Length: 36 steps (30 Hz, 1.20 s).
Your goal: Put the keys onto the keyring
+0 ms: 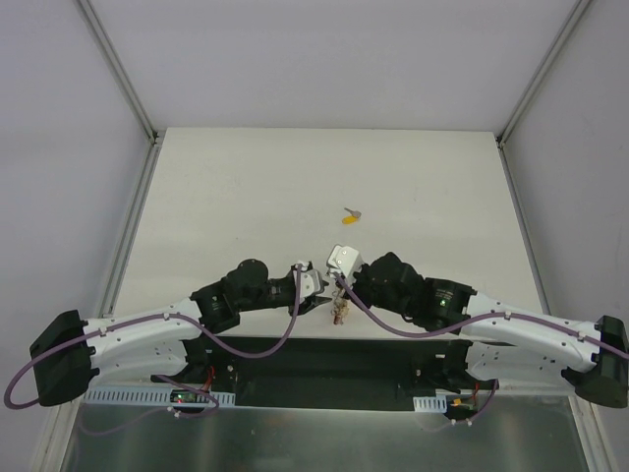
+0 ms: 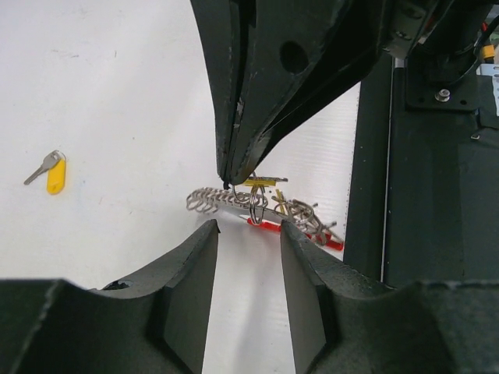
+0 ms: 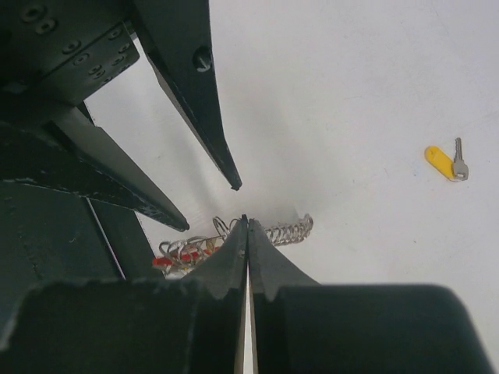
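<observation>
The keyring (image 1: pixel 339 313) hangs from the right claw above the near edge of the white desk (image 1: pixel 246 197), right in front of the two arm bases and between the two claws. In the left wrist view it shows as a tangled bunch: a grey chain strap (image 2: pixel 209 201) stretched out to the left, a red loop (image 2: pixel 267 226) underneath running off to the right, and a small metal ring (image 2: pixel 254 195) standing up in the middle. A yellow-headed key (image 2: pixel 262 181) sits in the bunch just beside that ring.

The right claw (image 2: pixel 231 181) holds the bunch up off the desk with its two fingers pressed together into a single point – its own camera shows no gap between them. That point meets the small metal ring, and the claw appears to pinch the ring's wire, though the contact is too small to see clearly.

The left claw (image 2: pixel 248 226) is spread, holding nothing. Its fingers (image 2: pixel 187 288) stand either side of the bunch's near edge, just short of the red loop, and its tips are close to the right claw's tip.

A loose key (image 1: pixel 350 210) with a yellow plastic head lies flat farther out on the desk, well apart from both claws and from the keyring – not on the ring.
</observation>
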Each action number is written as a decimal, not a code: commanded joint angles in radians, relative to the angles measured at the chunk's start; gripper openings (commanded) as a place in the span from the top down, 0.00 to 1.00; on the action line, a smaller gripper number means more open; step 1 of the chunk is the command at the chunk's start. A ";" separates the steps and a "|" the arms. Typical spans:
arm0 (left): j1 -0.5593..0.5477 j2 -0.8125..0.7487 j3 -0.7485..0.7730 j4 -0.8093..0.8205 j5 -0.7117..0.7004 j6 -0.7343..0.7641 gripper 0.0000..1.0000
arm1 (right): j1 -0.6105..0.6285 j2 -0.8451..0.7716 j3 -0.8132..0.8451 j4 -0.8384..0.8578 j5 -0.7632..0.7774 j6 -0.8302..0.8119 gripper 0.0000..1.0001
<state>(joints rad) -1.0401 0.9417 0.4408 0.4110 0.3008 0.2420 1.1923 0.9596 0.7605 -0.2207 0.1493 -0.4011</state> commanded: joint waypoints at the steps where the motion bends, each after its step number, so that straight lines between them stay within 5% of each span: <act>1: -0.001 0.026 0.052 -0.006 -0.049 -0.030 0.62 | 0.003 0.002 0.053 0.040 -0.011 -0.004 0.99; 21: -0.001 0.049 0.033 0.046 0.021 -0.038 0.65 | 0.013 -0.012 0.036 0.067 -0.047 -0.001 0.99; 36: 0.000 0.069 0.038 0.046 0.012 -0.058 0.77 | 0.020 -0.042 0.014 0.090 -0.068 0.004 0.99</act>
<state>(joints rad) -1.0401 1.0080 0.4553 0.4244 0.3061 0.2043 1.2034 0.9485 0.7624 -0.2134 0.0967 -0.4007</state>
